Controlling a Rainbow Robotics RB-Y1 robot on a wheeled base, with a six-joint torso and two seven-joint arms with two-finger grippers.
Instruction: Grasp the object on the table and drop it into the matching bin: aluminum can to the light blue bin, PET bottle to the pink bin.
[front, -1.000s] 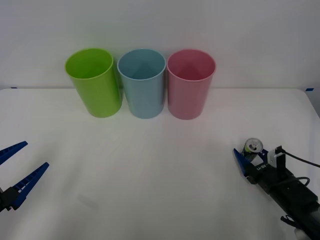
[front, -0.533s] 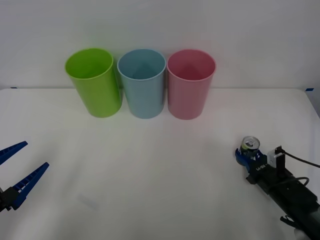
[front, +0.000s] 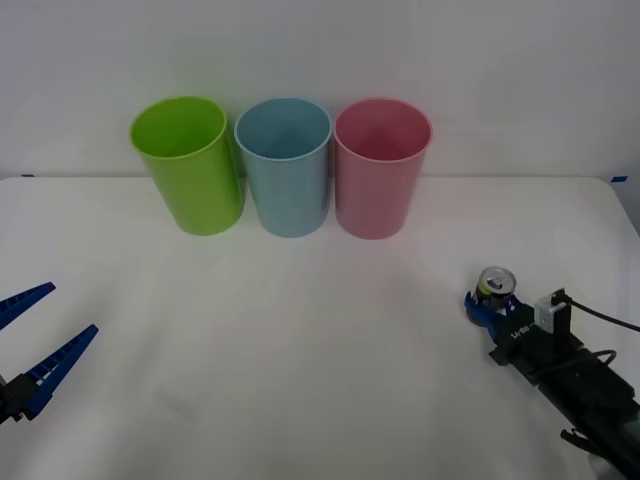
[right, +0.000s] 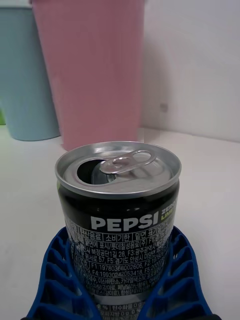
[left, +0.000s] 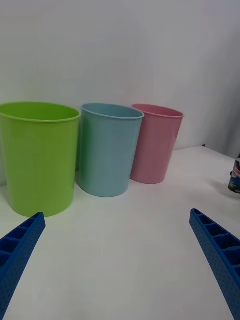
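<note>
1. Jaws of the right gripper (front: 487, 303) closed around the aluminum can (front: 496, 286), lower right of the front view.
2. Blue ribbed fingers (right: 60, 280) pressed on both sides of the can's lower half in the right wrist view.
3. Can (right: 118, 215) upright, silver top up, pull tab open, low over the white worktop (front: 320, 330); touching it or not, cannot tell.
4. Jaws of the left gripper (front: 25, 345) spread wide, holding nothing, at the lower left edge of the front view.
5. Three bins in a row at the top middle: lime green bin (front: 187, 165), then light blue bin (front: 285, 165), then pink bin (front: 380, 165).
6. Can well apart from all the bins.
</note>
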